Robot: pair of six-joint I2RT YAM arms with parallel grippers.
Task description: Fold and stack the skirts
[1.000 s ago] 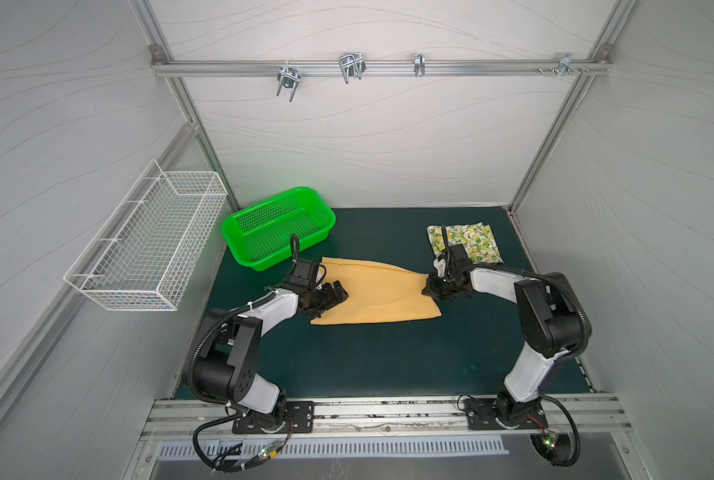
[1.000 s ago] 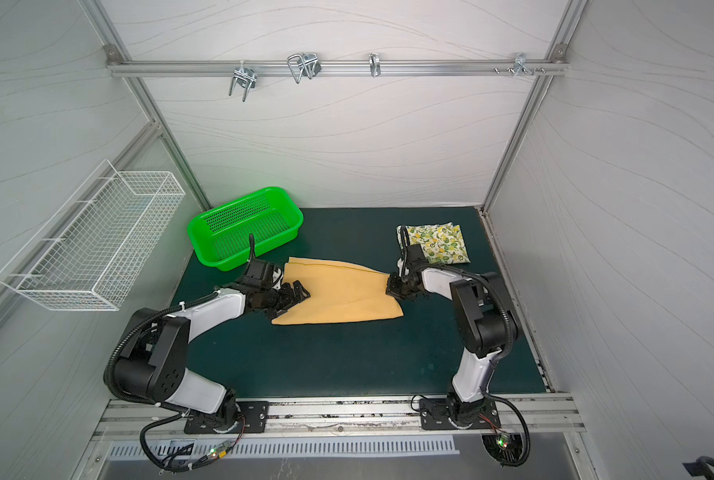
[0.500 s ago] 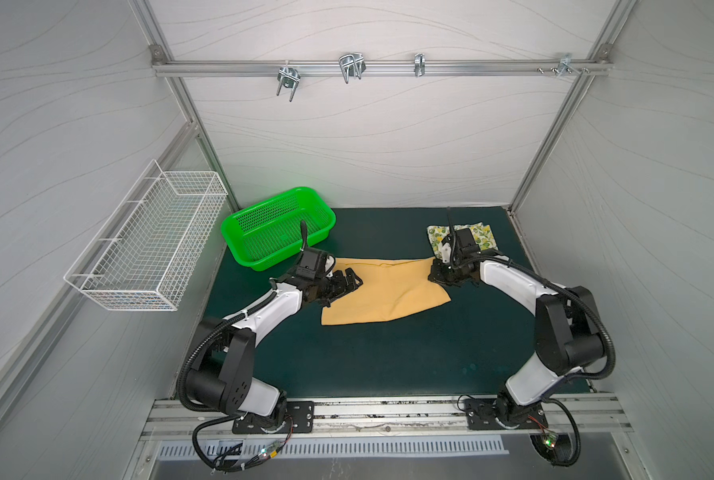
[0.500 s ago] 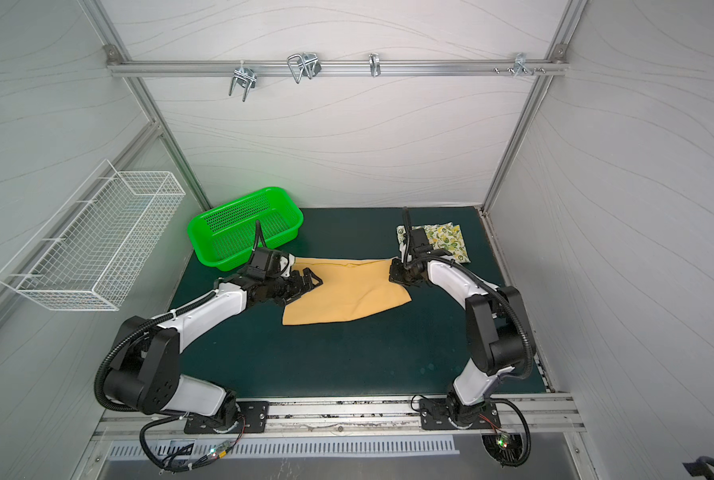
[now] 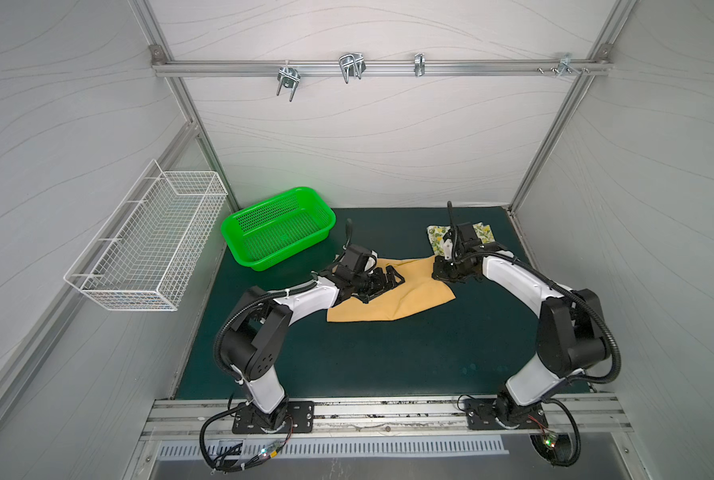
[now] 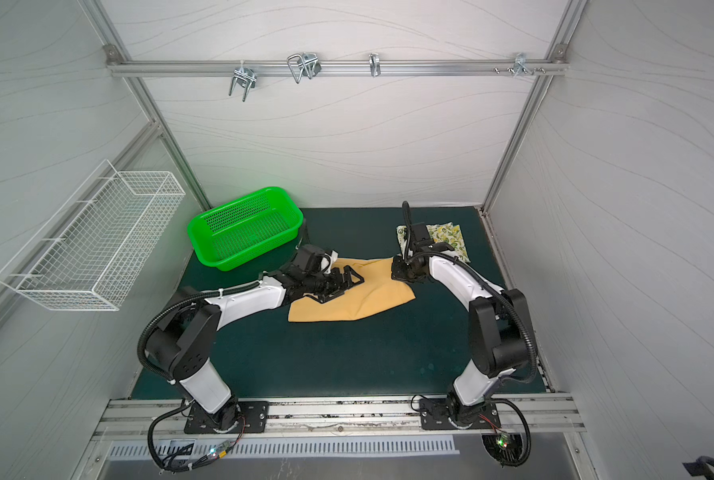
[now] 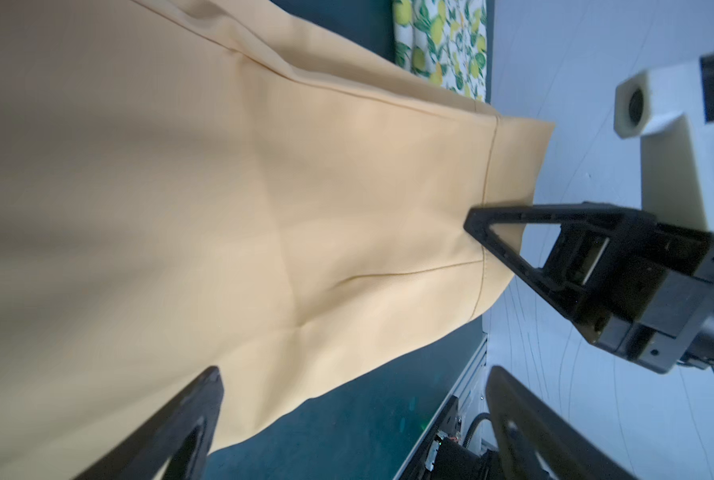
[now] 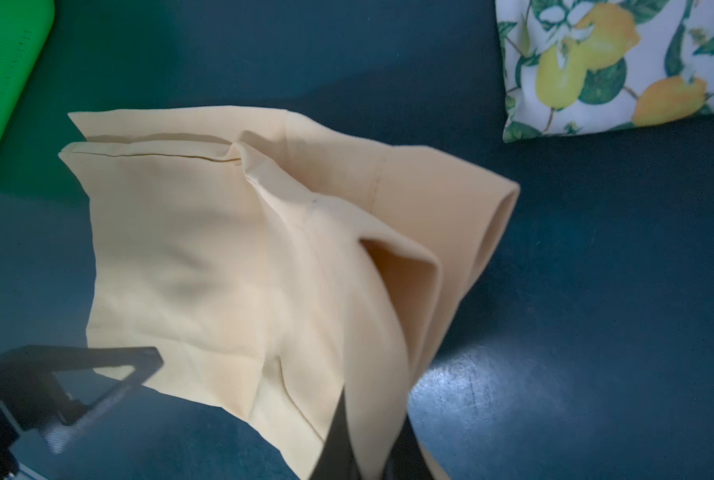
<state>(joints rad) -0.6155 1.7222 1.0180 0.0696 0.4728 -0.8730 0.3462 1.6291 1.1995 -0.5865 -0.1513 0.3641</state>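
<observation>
The mustard yellow skirt [image 5: 392,299] [image 6: 359,301] lies on the dark green mat [image 5: 388,361], and its right side is raised into a fold. My right gripper [image 5: 442,274] [image 6: 401,271] [image 8: 363,440] is shut on that raised edge of the mustard skirt [image 8: 222,257]. My left gripper [image 5: 388,279] [image 6: 347,281] [image 7: 355,419] hovers open over the skirt's left half [image 7: 243,199], with nothing between its fingers. The folded lemon-print skirt [image 5: 483,232] [image 6: 449,236] [image 8: 613,70] [image 7: 442,41] rests at the back right, partly hidden behind the right wrist.
A green plastic basket [image 5: 278,228] [image 6: 243,226] [image 8: 2,83] stands at the back left of the mat. On the left wall hangs a white wire basket [image 5: 147,249]. Metal hooks [image 5: 349,68] sit on the rail along the back wall.
My right gripper has pulled the mustard skirt's right edge up and toward the back. The skirt has shifted with it. My open left gripper has moved right, over the skirt.
</observation>
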